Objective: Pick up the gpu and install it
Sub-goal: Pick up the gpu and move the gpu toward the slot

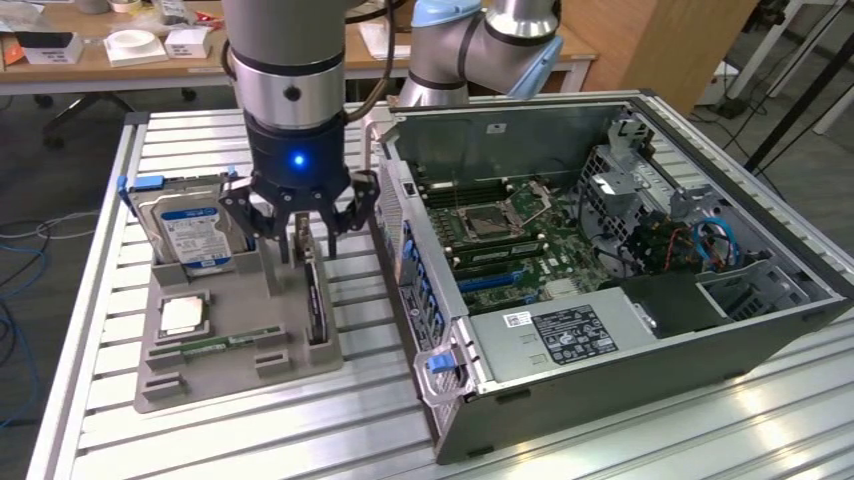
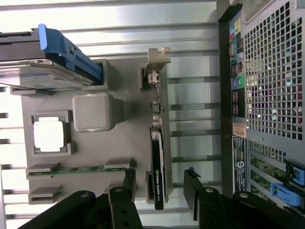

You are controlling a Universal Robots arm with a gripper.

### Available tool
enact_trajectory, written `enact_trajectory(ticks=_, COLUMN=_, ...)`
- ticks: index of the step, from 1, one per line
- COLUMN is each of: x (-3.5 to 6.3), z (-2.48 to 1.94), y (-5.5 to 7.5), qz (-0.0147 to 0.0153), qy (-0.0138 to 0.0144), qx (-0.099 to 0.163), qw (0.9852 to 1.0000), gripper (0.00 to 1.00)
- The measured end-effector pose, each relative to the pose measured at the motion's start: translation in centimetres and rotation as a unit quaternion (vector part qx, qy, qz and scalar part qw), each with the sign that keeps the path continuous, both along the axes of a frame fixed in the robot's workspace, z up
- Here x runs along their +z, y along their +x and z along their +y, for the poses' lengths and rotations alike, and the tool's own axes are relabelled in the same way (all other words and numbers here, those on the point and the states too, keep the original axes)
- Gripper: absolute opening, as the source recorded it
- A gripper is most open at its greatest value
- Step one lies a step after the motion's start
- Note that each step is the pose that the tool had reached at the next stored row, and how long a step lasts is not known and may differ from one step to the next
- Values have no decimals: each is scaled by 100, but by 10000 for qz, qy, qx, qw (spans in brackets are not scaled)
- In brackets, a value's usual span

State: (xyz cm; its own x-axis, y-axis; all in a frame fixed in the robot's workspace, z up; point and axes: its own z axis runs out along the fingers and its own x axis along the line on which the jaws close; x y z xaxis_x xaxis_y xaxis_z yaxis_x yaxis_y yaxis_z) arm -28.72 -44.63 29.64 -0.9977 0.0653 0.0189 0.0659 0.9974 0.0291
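Pick-up step — the black hand (image 1: 302, 232), wide open, straddles the thin dark green-black gpu card (image 2: 159, 143) upright in its grey tray (image 1: 247, 300); gripping calls for square closure on both faces.

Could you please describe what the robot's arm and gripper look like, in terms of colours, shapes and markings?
The arm is a silver-grey tube with a metal band, and its joints behind carry light-blue caps. The wrist section is black with a glowing blue light. The gripper is black, built of pinned linkage bars ending in two flat fingers. A dark cable runs beside the arm.
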Motion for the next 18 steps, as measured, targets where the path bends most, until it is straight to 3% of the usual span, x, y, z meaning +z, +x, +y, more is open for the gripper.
enact_trajectory(ticks=7, x=-47, z=0, y=0, qz=0, qy=0, qx=267, qw=9996, gripper=53)
enact_trajectory(ticks=18, x=-201, z=0, y=-1, qz=-6, qy=0, qx=286, qw=9996, gripper=53)
